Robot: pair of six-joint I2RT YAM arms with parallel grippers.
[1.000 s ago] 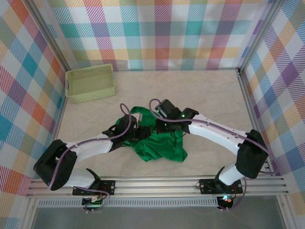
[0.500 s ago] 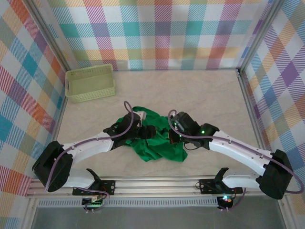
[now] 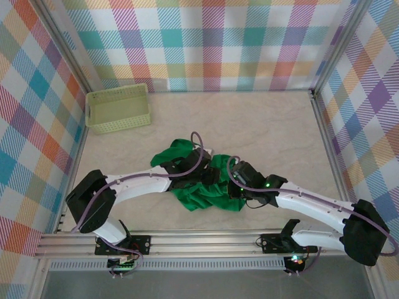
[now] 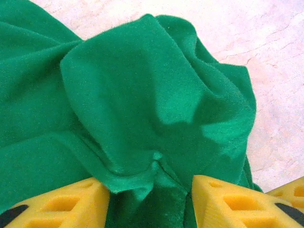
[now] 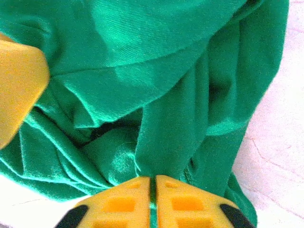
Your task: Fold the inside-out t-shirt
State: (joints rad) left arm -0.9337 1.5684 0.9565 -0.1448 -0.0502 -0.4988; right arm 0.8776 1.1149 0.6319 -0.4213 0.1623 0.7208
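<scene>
The inside-out t-shirt (image 3: 202, 193) is a bright green crumpled heap on the table's near middle, with one lobe (image 3: 169, 151) sticking out to the far left. My left gripper (image 3: 202, 167) lies over its middle. In the left wrist view the left gripper (image 4: 149, 190) is open, its yellow fingers (image 4: 61, 204) wide apart, and a raised fold of the t-shirt (image 4: 142, 109) lies between them. My right gripper (image 3: 235, 187) is at the heap's right side. In the right wrist view the right gripper (image 5: 153, 183) is nearly shut and empty, just above the t-shirt (image 5: 175, 118).
A pale yellow-green lattice basket (image 3: 118, 107) stands at the far left by the plaid wall. Bare marbled tabletop (image 3: 280, 124) stretches behind and to the right of the shirt. An aluminium rail (image 3: 206, 240) runs along the near edge. A yellow finger (image 5: 19, 85) of the other gripper shows at the left of the right wrist view.
The right gripper has moved from the shirt's far side toward the near right. The left gripper has reached rightward over the heap, uncovering the shirt's far-left lobe.
</scene>
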